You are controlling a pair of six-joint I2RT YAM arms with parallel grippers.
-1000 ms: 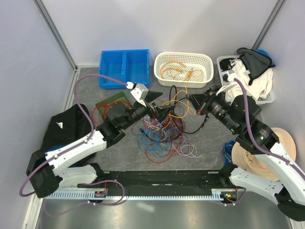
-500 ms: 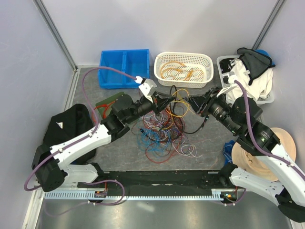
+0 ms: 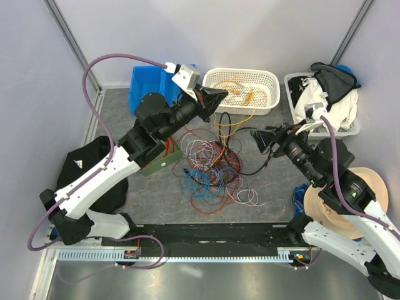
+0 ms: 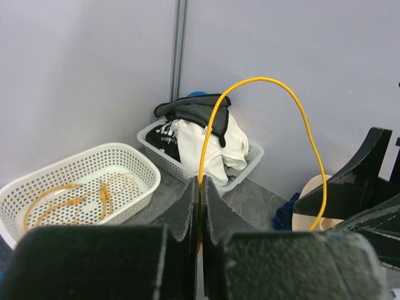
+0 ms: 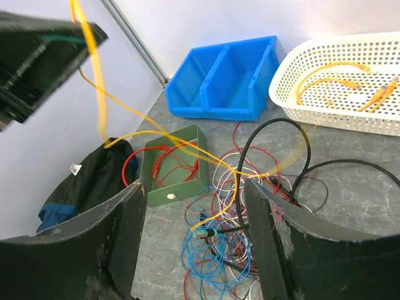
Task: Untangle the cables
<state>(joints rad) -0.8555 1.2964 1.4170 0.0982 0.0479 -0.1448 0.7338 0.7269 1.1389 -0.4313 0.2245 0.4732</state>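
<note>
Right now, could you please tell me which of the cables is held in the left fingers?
The yellow cable: it is pinched between the left fingers and arcs upward, while the other cables lie heaped on the table.

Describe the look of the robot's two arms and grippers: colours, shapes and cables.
The left arm and right arm match: smooth white shells between chunky black joints. A thick purple hose runs along each to a small white box at the wrist. The left gripper and right gripper are matte black, with flat, wedge-shaped fingers. No markings are legible.
</note>
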